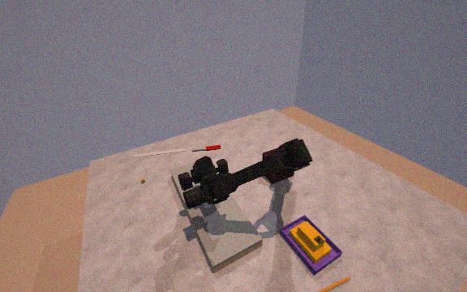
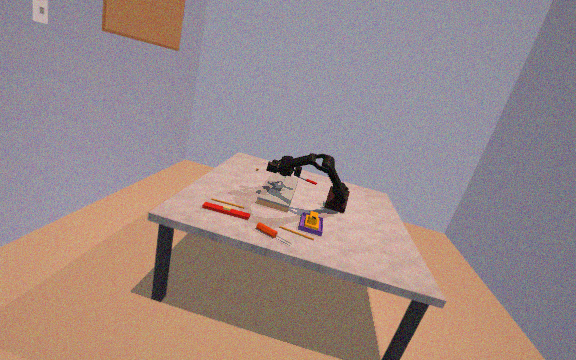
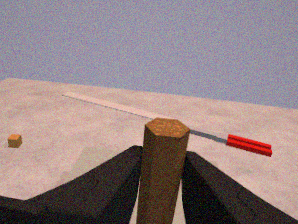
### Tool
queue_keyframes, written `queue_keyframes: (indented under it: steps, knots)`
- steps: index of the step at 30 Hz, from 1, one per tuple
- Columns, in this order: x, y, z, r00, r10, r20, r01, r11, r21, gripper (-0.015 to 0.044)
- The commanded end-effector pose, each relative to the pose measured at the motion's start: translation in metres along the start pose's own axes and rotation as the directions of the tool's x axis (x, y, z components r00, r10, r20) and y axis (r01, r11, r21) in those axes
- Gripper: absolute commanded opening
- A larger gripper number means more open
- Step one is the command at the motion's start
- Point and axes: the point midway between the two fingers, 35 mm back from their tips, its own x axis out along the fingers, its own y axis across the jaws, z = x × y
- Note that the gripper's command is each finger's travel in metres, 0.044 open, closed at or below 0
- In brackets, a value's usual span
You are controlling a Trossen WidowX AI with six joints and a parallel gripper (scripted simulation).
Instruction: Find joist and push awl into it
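My gripper (image 3: 162, 158) is shut on the awl, whose brown six-sided wooden handle (image 3: 166, 129) stands up between the fingers in the wrist view. The awl's shaft and tip are hidden. In the top and exterior views the dark arm reaches out over the pale grey floor panel (image 1: 233, 249) (image 2: 272, 198), with the gripper end above it; its height over the panel is hard to tell. No hole or joist can be made out on the panel, which is partly shadowed. The yellow stud finder (image 1: 307, 235) (image 2: 313, 223) lies in the purple tray (image 1: 330, 263) (image 2: 319, 232), beside the panel.
A red-handled tool (image 1: 213, 148) (image 2: 311, 181) (image 3: 249, 145) and a pale strip (image 1: 160, 153) (image 3: 110, 106) lie beyond the panel. A small brown cube (image 1: 143, 181) (image 3: 15, 140) lies off one side. A red level (image 2: 238, 214), an orange-handled screwdriver (image 2: 266, 230) and two thin orange sticks lie towards the exterior camera.
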Motion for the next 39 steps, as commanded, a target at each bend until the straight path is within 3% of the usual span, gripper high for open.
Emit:
queue_keyframes:
  steps: [1,39]
  knots:
    - [0.001,0.000,-0.004,1.000,0.000,0.009,0.000,1.000,0.006,0.0000]
    - [0.002,0.000,-0.022,1.000,0.002,0.011,-0.002,1.000,0.003,0.0000]
